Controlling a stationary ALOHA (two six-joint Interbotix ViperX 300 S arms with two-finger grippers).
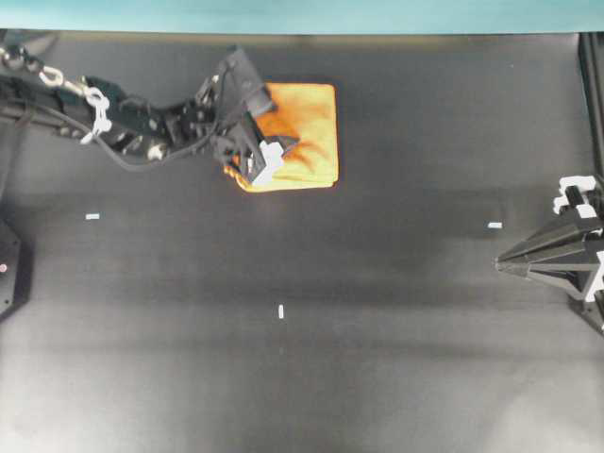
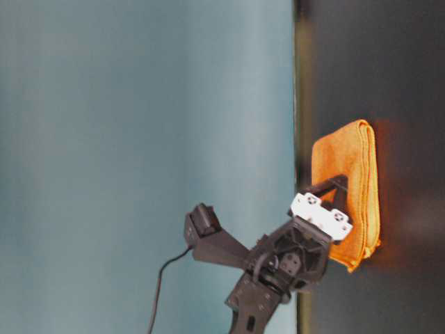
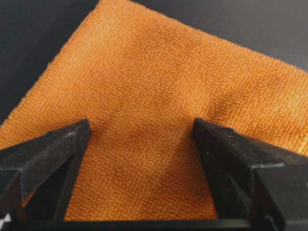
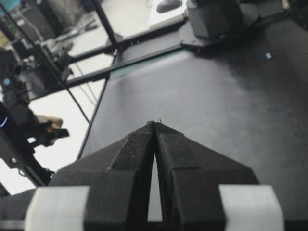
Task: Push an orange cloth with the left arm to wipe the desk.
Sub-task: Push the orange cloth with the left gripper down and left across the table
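Note:
The orange cloth [image 1: 307, 132] lies folded flat on the black desk [image 1: 311, 387] near its far edge, left of centre. My left gripper [image 1: 276, 123] is open, with its two fingers spread and their tips resting on the cloth's left part. In the left wrist view the cloth [image 3: 159, 82] fills the frame and both black fingertips [image 3: 79, 132] of the gripper [image 3: 140, 125] touch it. The table-level view shows the gripper [image 2: 335, 191] against the cloth [image 2: 348, 174]. My right gripper [image 1: 500, 266] is shut and empty at the right edge, also seen in its wrist view [image 4: 155, 123].
A teal rim [image 1: 283, 14] runs along the desk's far edge, just behind the cloth. Small white tape marks [image 1: 92, 216] dot the desk, one mid-desk [image 1: 281, 311] and one near the right gripper [image 1: 494, 225].

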